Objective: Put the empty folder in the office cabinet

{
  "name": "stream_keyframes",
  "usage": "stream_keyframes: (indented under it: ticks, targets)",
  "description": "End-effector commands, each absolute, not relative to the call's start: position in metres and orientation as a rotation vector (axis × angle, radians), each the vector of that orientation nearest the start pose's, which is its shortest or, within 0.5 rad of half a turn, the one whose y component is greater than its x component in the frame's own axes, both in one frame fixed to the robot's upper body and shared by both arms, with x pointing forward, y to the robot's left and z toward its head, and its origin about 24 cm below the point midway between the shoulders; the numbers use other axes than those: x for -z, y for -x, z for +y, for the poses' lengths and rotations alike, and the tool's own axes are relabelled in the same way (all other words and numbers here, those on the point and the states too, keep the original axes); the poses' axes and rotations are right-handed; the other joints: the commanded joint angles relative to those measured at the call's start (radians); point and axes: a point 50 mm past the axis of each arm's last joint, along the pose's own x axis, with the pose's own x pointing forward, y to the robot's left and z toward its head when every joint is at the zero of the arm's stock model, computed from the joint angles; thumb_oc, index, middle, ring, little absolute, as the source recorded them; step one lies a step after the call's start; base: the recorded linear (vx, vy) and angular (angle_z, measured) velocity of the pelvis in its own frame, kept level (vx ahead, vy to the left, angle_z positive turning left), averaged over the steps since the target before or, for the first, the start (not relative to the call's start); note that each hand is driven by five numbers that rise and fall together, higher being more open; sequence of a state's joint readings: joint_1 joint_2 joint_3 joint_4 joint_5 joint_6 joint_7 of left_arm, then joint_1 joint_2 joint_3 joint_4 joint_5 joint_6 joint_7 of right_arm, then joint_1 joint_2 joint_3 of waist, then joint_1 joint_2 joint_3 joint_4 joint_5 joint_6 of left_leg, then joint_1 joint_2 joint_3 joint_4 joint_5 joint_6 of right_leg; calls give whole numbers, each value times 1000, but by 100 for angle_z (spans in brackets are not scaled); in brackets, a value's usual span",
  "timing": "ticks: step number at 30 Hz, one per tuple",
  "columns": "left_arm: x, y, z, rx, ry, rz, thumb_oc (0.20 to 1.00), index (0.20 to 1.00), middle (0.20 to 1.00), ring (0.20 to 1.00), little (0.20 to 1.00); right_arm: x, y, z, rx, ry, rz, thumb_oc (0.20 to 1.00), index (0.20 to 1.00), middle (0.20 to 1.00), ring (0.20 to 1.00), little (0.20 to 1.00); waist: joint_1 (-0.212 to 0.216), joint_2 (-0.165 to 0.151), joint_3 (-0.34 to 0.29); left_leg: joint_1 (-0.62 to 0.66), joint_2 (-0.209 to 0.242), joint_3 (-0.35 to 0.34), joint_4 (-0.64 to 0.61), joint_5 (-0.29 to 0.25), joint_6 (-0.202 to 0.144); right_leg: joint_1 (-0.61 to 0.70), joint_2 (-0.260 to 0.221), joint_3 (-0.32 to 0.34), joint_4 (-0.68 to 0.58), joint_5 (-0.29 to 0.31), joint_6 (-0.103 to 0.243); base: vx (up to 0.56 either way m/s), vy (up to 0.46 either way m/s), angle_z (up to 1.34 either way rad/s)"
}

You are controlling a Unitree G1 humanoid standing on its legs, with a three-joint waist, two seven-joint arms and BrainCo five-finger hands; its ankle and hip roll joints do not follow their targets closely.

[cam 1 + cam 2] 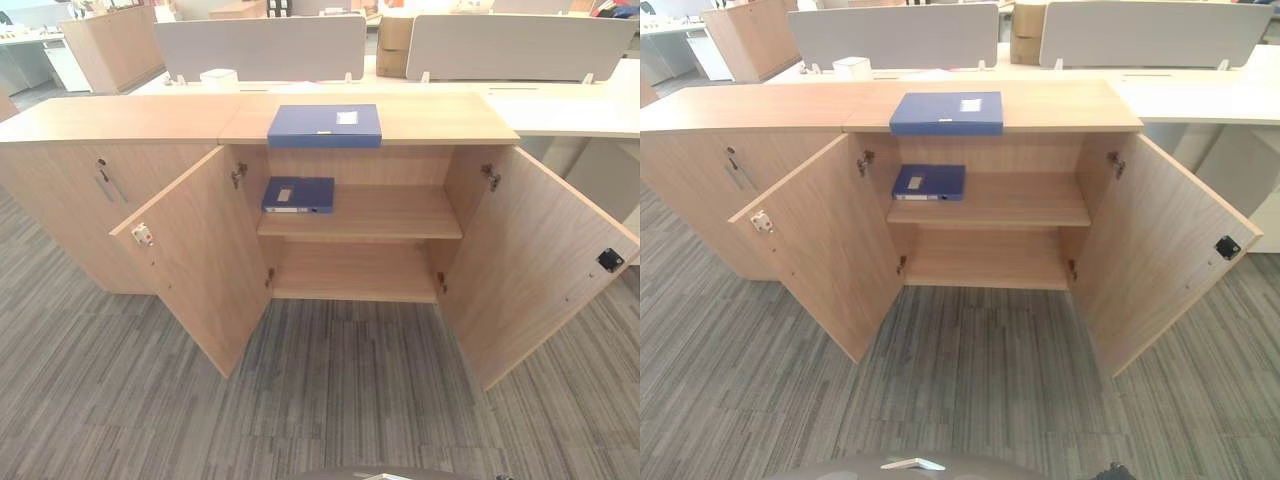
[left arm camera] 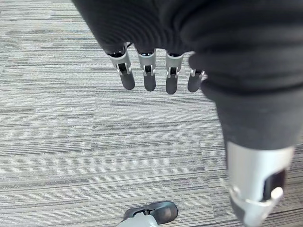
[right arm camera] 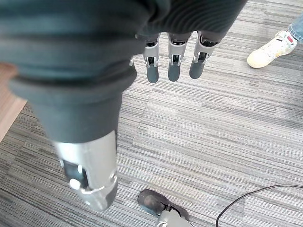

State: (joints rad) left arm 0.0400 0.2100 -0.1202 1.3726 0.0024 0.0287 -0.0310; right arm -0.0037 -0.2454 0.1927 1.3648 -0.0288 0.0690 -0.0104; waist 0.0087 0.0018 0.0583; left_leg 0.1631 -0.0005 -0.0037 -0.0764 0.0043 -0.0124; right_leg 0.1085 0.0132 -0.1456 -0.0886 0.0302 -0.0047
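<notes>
Head views: low wooden office cabinet (image 1: 370, 118), both doors swung wide open, left door (image 1: 205, 262) and right door (image 1: 530, 262) angled out over grey striped carpet (image 1: 330, 400). Blue folder (image 1: 324, 126) lies flat on the cabinet top, at the front edge, above the open compartment, white label facing up. Second blue folder (image 1: 298, 194) lies flat on the upper shelf (image 1: 380, 215), left part of it, spine label toward the front. Lower shelf (image 1: 355, 272) bare. To the left, touching, a closed cabinet (image 1: 95, 190) with a handle on its door. Behind: white desks (image 1: 560, 105) with grey divider panels (image 1: 262, 47), a small white box (image 1: 218, 76) by the left panel, cardboard boxes (image 1: 394, 45) between the panels.

Left wrist view: left hand (image 2: 149, 71) hangs over the carpet, fingers (image 2: 149, 78) straight and relaxed, pointing down, holding nothing. Thumb apart at the side.

Right wrist view: right hand (image 3: 173, 59) same pose, fingers (image 3: 173, 66) straight, nothing in them, over carpet. This view adds a person's white shoe (image 3: 271, 49) on the carpet, not seen from the head, and shows a wooden edge of the cabinet at the side. Both folders appear in head views alone among the four.
</notes>
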Motion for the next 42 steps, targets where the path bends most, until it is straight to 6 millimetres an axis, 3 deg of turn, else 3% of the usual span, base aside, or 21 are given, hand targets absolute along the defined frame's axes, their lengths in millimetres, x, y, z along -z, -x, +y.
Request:
stream_keyframes:
  ticks: [1,24,30,42]
  targets:
    - [169,-50,240,-49,-265,1424,1000,1000,1000,1000,1000,164,-68,-249,-21,459,1411,1000,1000,1000,1000,1000,-6,-42,-6,-12,37,27,-11,-71,-52,28,-57,-18,1,-89,94,0,0,0]
    - [170,-46,238,-60,-249,1436,1000,1000,1000,1000,1000,165,-68,-245,-36,459,1409,1000,1000,1000,1000,1000,-7,-38,1,-16,34,24,-11,-67,-51,23,-57,-23,1,-89,95,0,0,0]
    - [169,-48,240,-71,-247,1430,1000,1000,1000,1000,1000,165,-67,-246,-39,464,1416,1000,1000,1000,1000,1000,-7,-34,18,-30,34,19,-11,-63,-52,10,-57,-24,1,-86,94,0,0,0]
    - [167,-64,239,-116,-208,1368,1000,1000,1000,1000,1000,161,-83,-252,7,464,1365,1000,1000,1000,1000,1000,-8,-16,79,-76,39,8,-4,-51,-47,-37,-53,-36,12,-90,87,46,-29,1]
